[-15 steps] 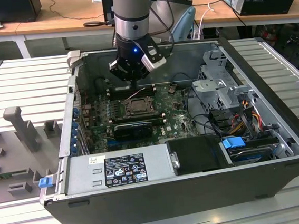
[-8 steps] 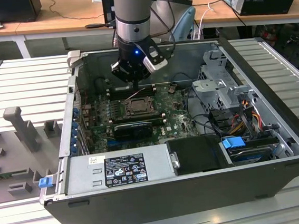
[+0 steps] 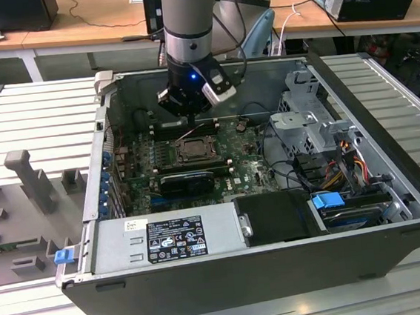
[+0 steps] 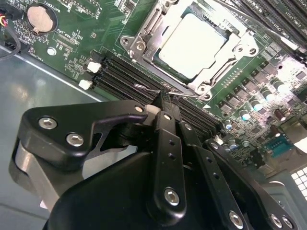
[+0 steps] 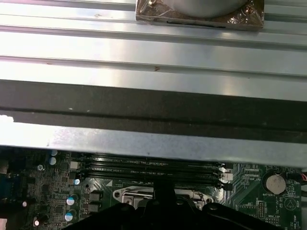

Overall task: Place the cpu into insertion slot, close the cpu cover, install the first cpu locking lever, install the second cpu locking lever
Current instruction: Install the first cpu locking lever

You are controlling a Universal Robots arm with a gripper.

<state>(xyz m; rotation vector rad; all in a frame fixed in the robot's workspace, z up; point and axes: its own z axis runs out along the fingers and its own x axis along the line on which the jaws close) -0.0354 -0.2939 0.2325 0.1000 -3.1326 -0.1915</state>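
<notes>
The cpu lies flat in the insertion slot, its dull silver top showing through the square hole of the cpu cover, which lies down over it. A thin wire locking lever runs along the socket edge nearest my fingers. My gripper is shut, its narrow tips pressed together right at that lever's hooked end; whether they pinch the wire I cannot tell. In the exterior view the gripper hangs just behind the socket inside the open case. The first wrist view has the fingertips above the socket edge.
Black memory slots lie between my fingers and the socket. A coin battery sits on the board. A long black card, the power supply, a drive cage and cables crowd the case. The case wall rises close by.
</notes>
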